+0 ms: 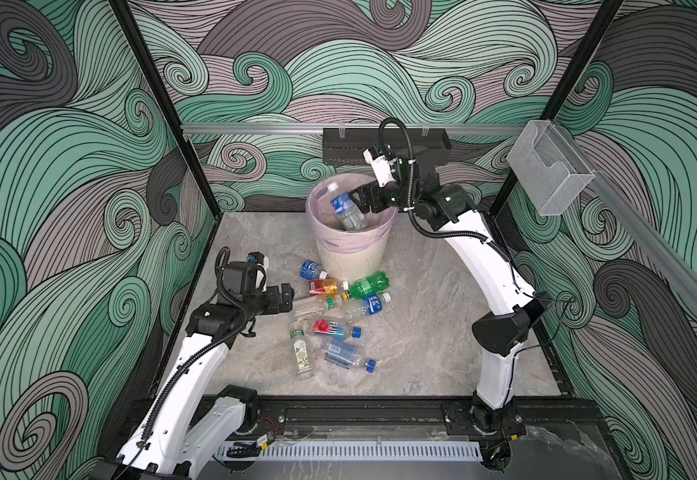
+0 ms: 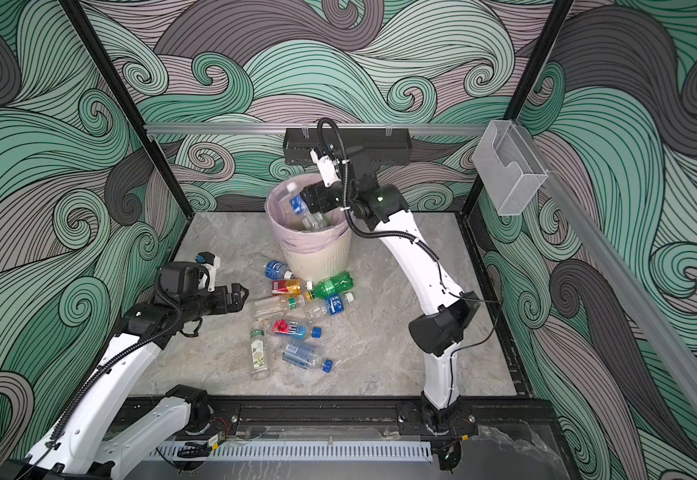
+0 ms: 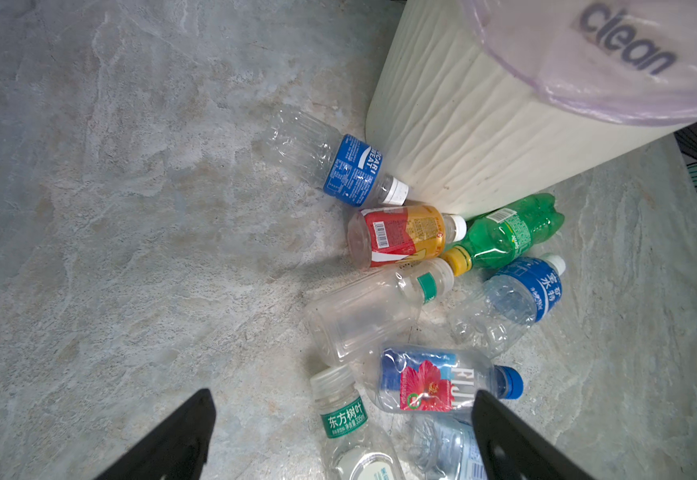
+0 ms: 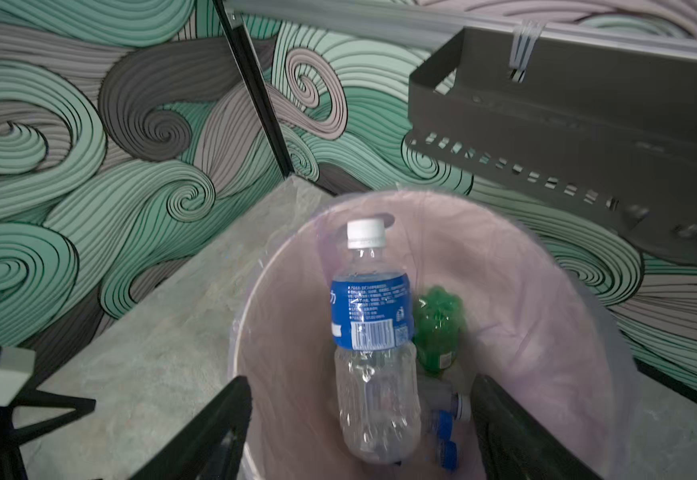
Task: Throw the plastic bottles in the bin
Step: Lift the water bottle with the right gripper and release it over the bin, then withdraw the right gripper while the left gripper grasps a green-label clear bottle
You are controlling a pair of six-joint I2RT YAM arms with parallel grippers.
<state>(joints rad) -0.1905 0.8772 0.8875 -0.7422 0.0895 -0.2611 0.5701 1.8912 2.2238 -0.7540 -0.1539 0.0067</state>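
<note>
- Right gripper [image 1: 356,199] is over the mouth of the bin [image 1: 355,262] with its jaws spread wide. In the right wrist view the blue-label bottle [image 4: 374,316] sits between them with clear gaps on both sides, so nothing is gripped.
- That bottle is cap-up, its base already below the rim and inside the pink bag [image 1: 338,243]. I read this as the drop itself: the hand is still moving, right above the opening, so the bottle can only fall in.
- Down in the bin I can make out a green bottle [image 4: 436,328] and a few blue caps. The rest is hidden.
- The bin stands near the far edge of the table [image 1: 442,332], about midway along it.
- Left gripper [image 1: 288,297] hovers low toward the left edge, jaws fully apart and empty. It points at the pile of bottles [image 1: 330,316], lined up for the next pick, I'd say.
- I count eight bottles lying on their sides mid-table, in front of the bin.
- The white-capped bottle [image 3: 338,166] lies at the bin's foot, and the yellow-capped green bottle [image 3: 505,237] is close by.
- Nearest my left jaws is the clear bottle with the green band [image 3: 376,316], which looks like the easy one to take.
</note>
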